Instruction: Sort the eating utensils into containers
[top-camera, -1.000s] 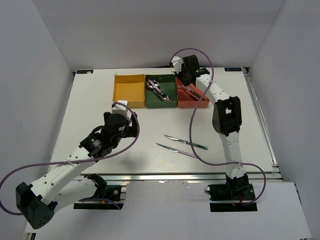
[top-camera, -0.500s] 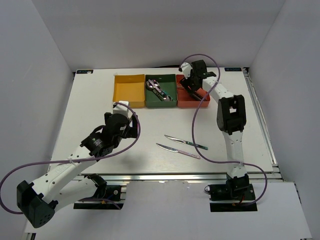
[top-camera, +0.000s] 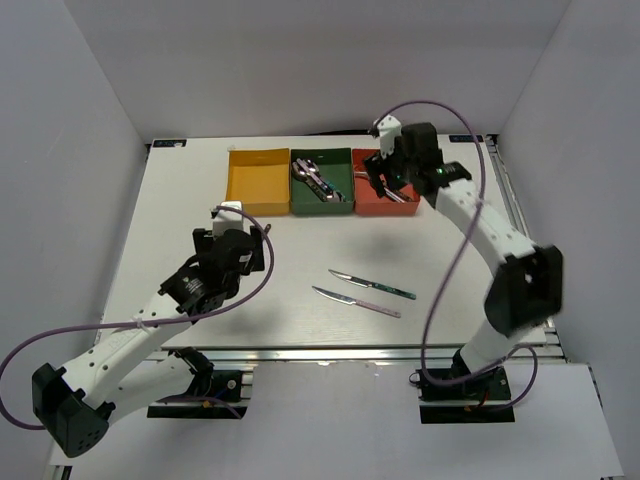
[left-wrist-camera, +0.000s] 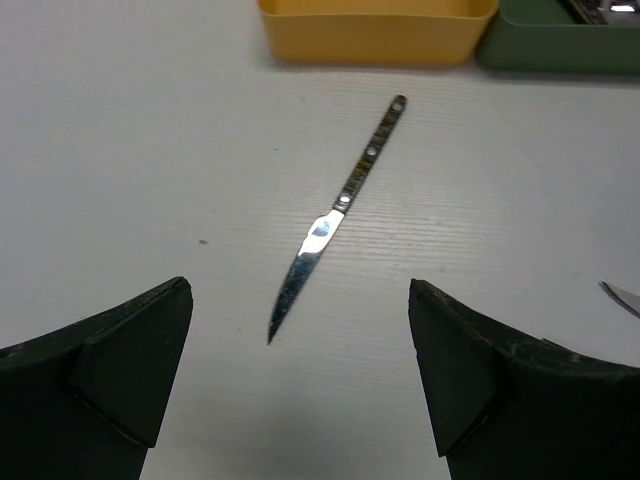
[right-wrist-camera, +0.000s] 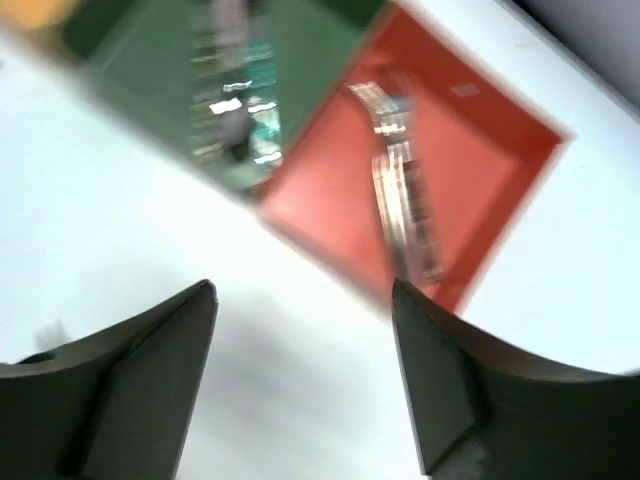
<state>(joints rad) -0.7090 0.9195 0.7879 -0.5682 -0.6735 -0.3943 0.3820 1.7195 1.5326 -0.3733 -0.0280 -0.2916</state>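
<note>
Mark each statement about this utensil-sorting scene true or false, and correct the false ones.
1. The yellow bin is empty. True.
2. The left gripper grips a knife. False: it is open, and the dark-handled knife lies on the table below it.
3. A teal-handled knife and a pink-handled knife lie side by side on the table. True.
4. The red bin holds no utensils. False: utensils lie in it.

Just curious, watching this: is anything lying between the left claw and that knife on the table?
Nothing visible does. Only bare table lies between the open left gripper and the knife.
</note>
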